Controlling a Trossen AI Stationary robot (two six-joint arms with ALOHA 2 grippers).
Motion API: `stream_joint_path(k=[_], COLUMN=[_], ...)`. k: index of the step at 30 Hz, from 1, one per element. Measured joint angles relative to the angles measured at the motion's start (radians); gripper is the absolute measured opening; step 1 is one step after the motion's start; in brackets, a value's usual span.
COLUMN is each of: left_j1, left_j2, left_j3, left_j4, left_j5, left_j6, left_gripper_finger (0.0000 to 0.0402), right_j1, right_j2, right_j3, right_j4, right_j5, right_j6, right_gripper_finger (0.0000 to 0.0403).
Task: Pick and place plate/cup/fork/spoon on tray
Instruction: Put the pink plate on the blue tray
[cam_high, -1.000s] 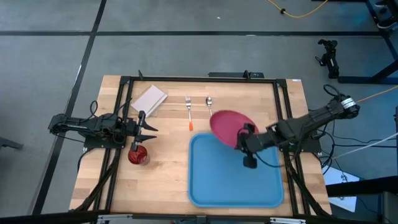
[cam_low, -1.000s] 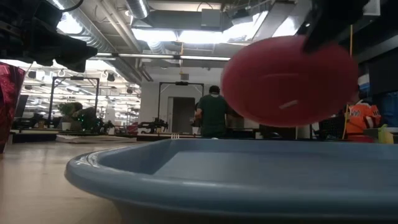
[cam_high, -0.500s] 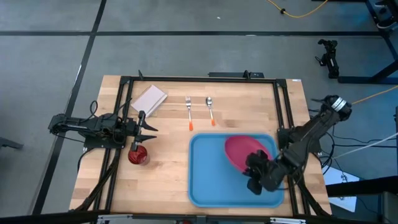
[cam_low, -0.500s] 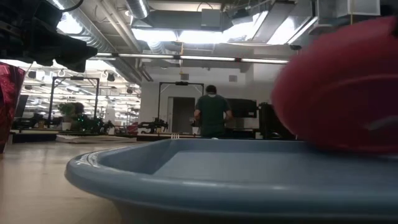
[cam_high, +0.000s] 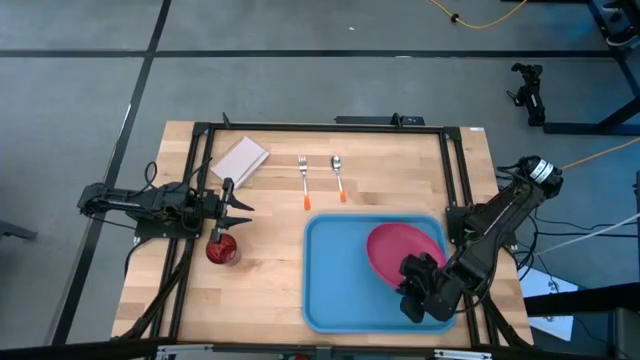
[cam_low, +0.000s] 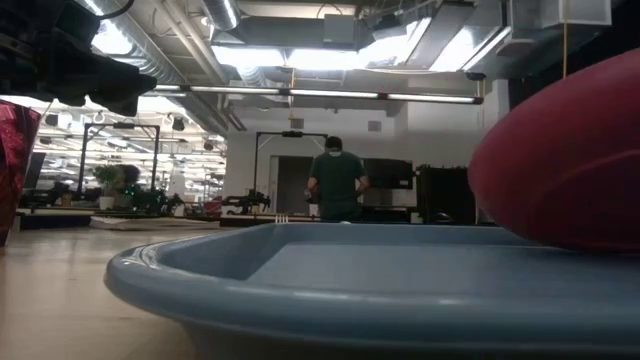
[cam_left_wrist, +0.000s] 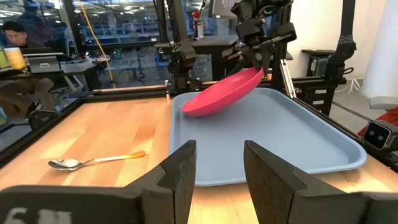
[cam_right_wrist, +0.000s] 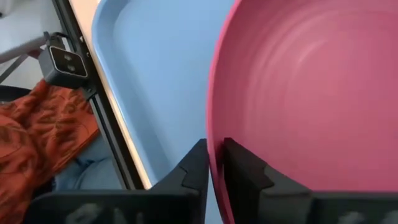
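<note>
The pink-red plate (cam_high: 403, 250) hangs tilted over the right part of the light-blue tray (cam_high: 335, 290), and my right gripper (cam_high: 415, 283) is shut on its near edge. It also shows in the left wrist view (cam_left_wrist: 222, 94) and fills the right wrist view (cam_right_wrist: 311, 93). My left gripper (cam_left_wrist: 217, 180) is open and empty at the table's left, just beyond the dark red cup (cam_high: 222, 250). The fork (cam_high: 303, 177) and spoon (cam_high: 338, 175) lie flat on the wood beyond the tray. My right gripper pinches the plate's rim (cam_right_wrist: 214, 163) between its two fingers, one on the upper face and one on the underside. It holds the edge toward the table's near right, coming from above at a slant. The held edge is high and the opposite edge (cam_left_wrist: 186, 109) low over the tray; whether it touches, I cannot tell.
A pale rectangular pad (cam_high: 240, 160) lies at the far left of the table. Black frame rails (cam_high: 205, 180) run along the table's left, right and far sides. The tray's left half (cam_high: 335, 260) is bare. A person stands far off in the room (cam_low: 335, 185).
My right gripper has carried the plate from above the tray's far edge toward the table's near right and downward. The plate is now low over the tray's right part, still tilted; most of the travel came in the first half second.
</note>
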Motion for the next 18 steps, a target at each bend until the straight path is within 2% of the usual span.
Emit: stream_joint_path(k=[18], left_j1=[0.000], left_j2=[0.000], left_j3=[0.000], left_j4=[0.000], left_j5=[0.000], left_j6=[0.000], left_gripper_finger=[0.0127], right_j1=[-0.001], right_j2=[0.000], right_j3=[-0.001], right_j4=[-0.007], right_j5=[-0.005], right_j6=[0.001], right_gripper_finger=[0.0052])
